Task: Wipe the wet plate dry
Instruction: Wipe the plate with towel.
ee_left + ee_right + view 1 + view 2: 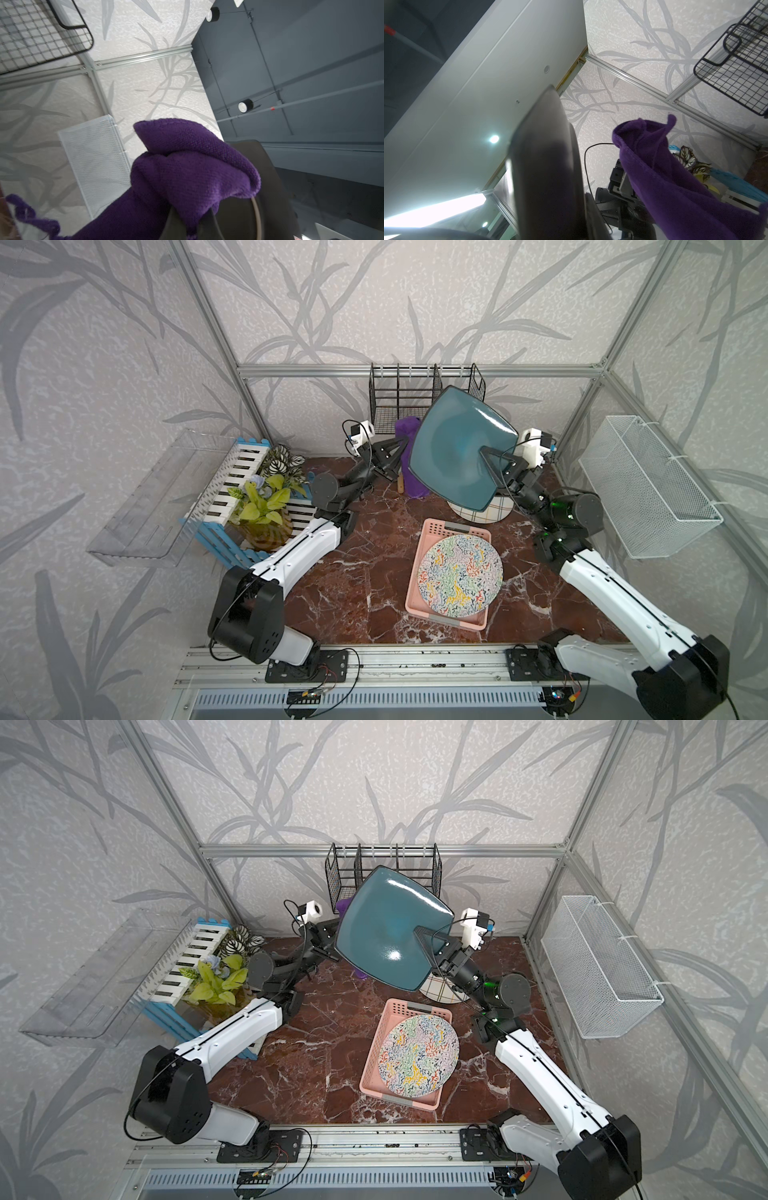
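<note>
Marble tabletop (pixel 365 572), leaf-print walls | right gripper (pixel 491 459) clamped on teal plate (pixel 453 439) edge, plate raised and tilted | left gripper (pixel 190 222) pinching purple cloth (pixel 187 166) at plate's underside | risk: single-edge grip, wet glaze, so a wiping push could slip it.

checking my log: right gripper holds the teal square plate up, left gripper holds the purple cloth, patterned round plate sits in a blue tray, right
Only the colour is wrong: the tray is pink, as both top views show. The right gripper does hold the teal square plate up, the left gripper the purple cloth, and the patterned round plate sits in that tray.
</note>
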Robot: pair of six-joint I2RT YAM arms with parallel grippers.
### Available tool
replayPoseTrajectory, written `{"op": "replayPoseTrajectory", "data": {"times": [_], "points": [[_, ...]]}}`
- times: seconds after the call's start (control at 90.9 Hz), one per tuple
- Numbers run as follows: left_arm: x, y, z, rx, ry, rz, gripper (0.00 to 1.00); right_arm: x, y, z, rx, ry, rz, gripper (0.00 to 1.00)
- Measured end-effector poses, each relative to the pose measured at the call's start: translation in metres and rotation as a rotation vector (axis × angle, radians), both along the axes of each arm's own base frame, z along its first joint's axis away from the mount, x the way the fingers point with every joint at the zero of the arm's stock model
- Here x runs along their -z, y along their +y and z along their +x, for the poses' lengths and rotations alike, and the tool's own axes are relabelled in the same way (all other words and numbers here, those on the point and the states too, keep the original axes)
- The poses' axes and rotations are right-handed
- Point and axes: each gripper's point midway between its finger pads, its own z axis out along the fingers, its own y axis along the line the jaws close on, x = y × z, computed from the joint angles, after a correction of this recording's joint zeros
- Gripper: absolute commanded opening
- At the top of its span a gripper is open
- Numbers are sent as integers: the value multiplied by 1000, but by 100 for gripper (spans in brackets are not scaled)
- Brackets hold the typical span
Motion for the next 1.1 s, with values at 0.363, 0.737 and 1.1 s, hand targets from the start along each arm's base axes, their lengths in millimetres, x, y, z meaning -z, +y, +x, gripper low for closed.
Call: {"op": "replayPoseTrajectory", "data": {"times": [0.363, 0.737, 1.1], "points": [[-11, -29, -36, 104, 92, -139, 0, -1, 58, 38, -79, -24, 8, 0], [-65, -1, -19, 29, 2, -204, 0, -12, 20, 31, 72, -74, 13, 0], [-62, -31, -41, 94, -5, -227, 0, -42, 39, 25, 56, -201, -15, 0]]}}
